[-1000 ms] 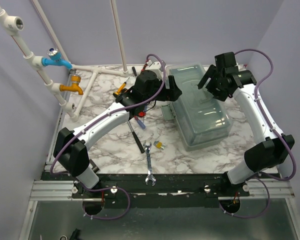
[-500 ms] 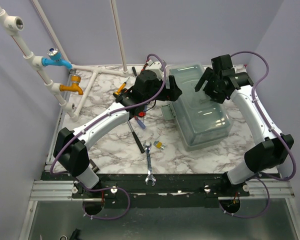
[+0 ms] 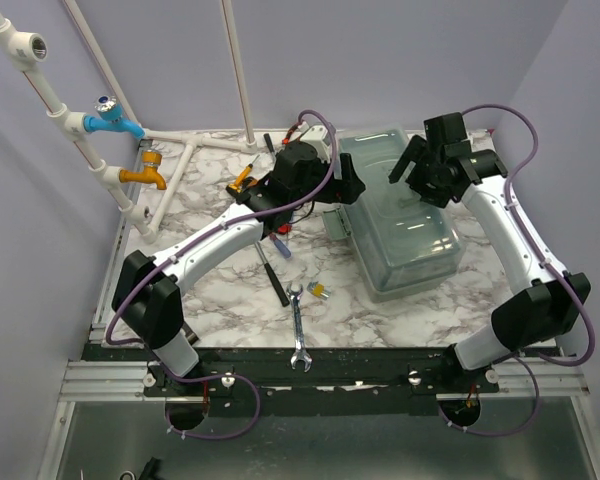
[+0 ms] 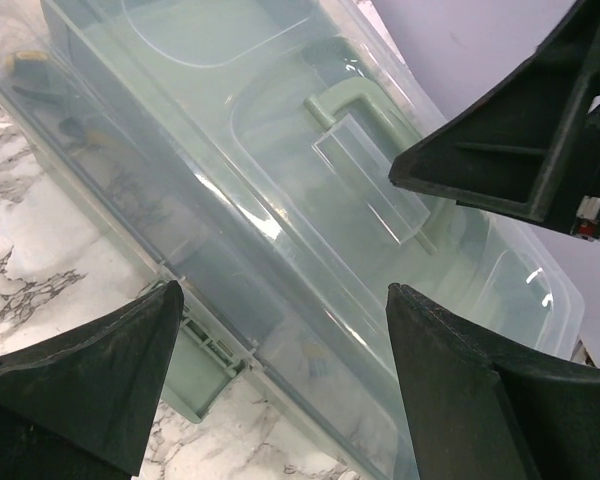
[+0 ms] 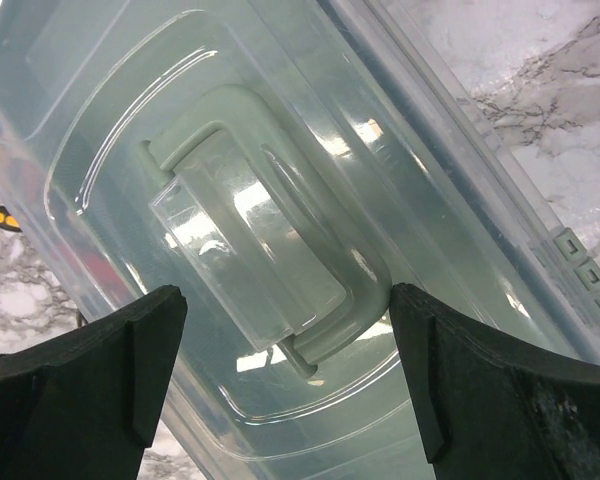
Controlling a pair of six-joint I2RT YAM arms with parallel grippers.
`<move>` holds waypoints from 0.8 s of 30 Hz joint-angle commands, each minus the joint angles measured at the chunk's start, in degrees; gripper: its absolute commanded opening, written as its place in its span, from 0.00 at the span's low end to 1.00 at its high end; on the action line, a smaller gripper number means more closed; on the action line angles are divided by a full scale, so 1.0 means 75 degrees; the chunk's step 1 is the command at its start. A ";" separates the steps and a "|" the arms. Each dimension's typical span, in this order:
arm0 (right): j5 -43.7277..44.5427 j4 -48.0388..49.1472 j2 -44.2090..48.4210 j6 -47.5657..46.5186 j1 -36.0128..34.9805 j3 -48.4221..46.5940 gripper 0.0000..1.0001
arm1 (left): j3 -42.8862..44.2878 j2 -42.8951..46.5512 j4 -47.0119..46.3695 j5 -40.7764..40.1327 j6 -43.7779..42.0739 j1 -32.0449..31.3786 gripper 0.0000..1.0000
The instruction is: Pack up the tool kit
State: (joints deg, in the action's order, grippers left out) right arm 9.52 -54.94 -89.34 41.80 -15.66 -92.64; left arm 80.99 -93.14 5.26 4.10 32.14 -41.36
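Note:
The grey-green toolbox (image 3: pixel 410 240) stands at the right middle of the table with its translucent lid shut. My left gripper (image 3: pixel 350 187) is open at the box's left side; in the left wrist view (image 4: pixel 283 295) its jaws stand apart over the lid edge (image 4: pixel 230 200), above a green latch (image 4: pixel 195 355). My right gripper (image 3: pixel 413 180) is open over the lid; in the right wrist view (image 5: pixel 285 295) its fingers stand either side of the top handle (image 5: pixel 280 250), not touching it. Red-handled tools (image 3: pixel 280 230) lie partly hidden under the left arm.
A spanner (image 3: pixel 298 330), a dark screwdriver (image 3: pixel 273 275) and a small yellow piece (image 3: pixel 318 290) lie on the marble table left of the box. A yellow-handled tool lies further back. White pipes with a blue tap (image 3: pixel 110 120) and an orange tap (image 3: pixel 148 176) stand at the back left.
My right gripper has moved a little left and down over the lid's handle. The left gripper has barely moved. The toolbox stays in place.

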 commanded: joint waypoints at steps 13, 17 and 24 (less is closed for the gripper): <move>-0.4236 0.4453 0.1955 0.0644 0.0578 0.3675 0.92 | 0.0073 -0.0221 -0.0308 0.0472 -0.0067 -0.0005 0.85; -0.4785 0.4818 0.2014 0.0626 0.0588 0.3844 0.92 | 0.0120 -0.0326 -0.0348 0.0578 -0.0061 -0.0012 0.85; -0.5360 0.5715 0.2073 0.0879 0.0589 0.4147 0.92 | 0.0204 -0.0642 -0.0317 0.0649 -0.0032 -0.0014 0.80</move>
State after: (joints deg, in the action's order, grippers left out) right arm -20.82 -15.40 -73.06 45.63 -10.11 -63.42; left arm 81.14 -95.59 3.03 6.94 31.83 -41.21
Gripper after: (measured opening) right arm 0.916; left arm 0.820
